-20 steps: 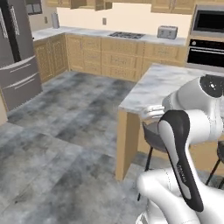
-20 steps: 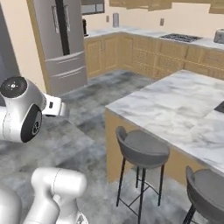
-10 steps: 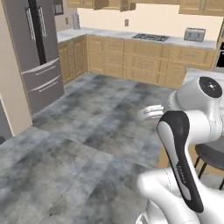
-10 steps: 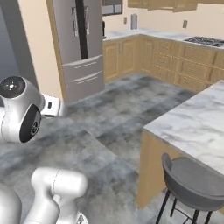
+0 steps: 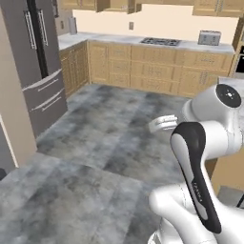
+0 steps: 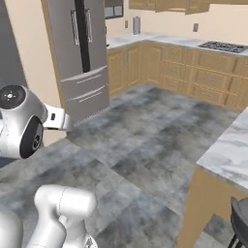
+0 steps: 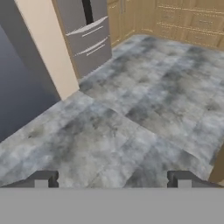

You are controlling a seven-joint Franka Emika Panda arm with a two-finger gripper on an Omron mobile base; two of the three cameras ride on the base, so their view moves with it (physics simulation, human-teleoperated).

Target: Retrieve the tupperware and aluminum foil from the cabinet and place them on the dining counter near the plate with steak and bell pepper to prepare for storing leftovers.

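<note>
My gripper (image 7: pixel 112 180) is open, its two dark fingertips (image 7: pixel 43 179) set wide apart with nothing between them, and it points down at grey stone floor. The tupperware and the aluminum foil are out of view. Only the lower edges of light-wood wall cabinets (image 5: pixel 119 5) (image 6: pixel 164 5) run along the top of the base views, one with its doors open; which one is the task's cabinet I cannot tell. A corner of the marble dining counter (image 6: pixel 227 150) shows at the right. The plate with steak and bell pepper is out of view.
A tall grey fridge (image 5: pixel 35 71) (image 6: pixel 82 53) (image 7: pixel 85 35) stands at the left beside a beige wall panel (image 7: pixel 48 48). Wooden base cabinets (image 5: pixel 157 66) carry a gas hob (image 5: pixel 159 41) and a toaster (image 5: pixel 208 37). A stool seat (image 6: pixel 240 220) sits under the dining counter. Open floor (image 5: pixel 95 157) lies ahead.
The whole picture has swung: the base has moved, so the fridge now looms nearer at the left and the dining counter has slid off to the right. The gripper stays open.
</note>
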